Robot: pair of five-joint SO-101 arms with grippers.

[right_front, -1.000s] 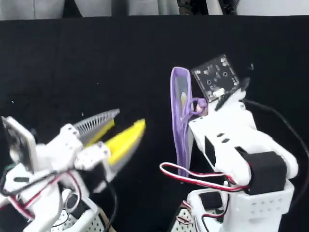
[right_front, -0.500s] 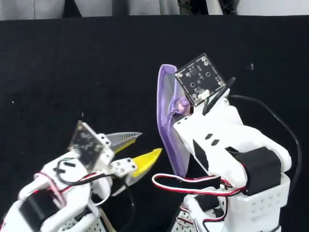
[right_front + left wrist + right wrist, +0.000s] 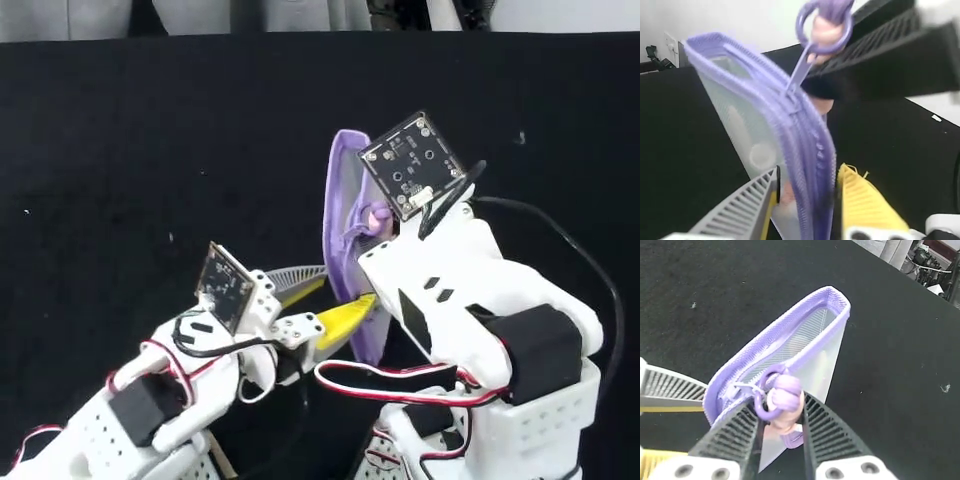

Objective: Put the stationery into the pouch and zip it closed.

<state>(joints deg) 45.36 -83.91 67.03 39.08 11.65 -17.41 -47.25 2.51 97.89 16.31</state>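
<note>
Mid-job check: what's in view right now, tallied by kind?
Purple translucent zip pouch: 1
Purple ring zipper pull: 1
Robot pincers: 2, the left pincer and the right pincer
Total: 4

The pouch (image 3: 343, 195) fills the gap between the left tool's (image 3: 347, 285) fingers; open table (image 3: 150, 150) lies around.

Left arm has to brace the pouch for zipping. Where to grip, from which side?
Pinch the pouch by its two flat faces at the end nearest the left arm, clear of the zipper pull in the right end effector. Come end-on: the pouch stands thin on edge, so the open left end effector straddles it.
</note>
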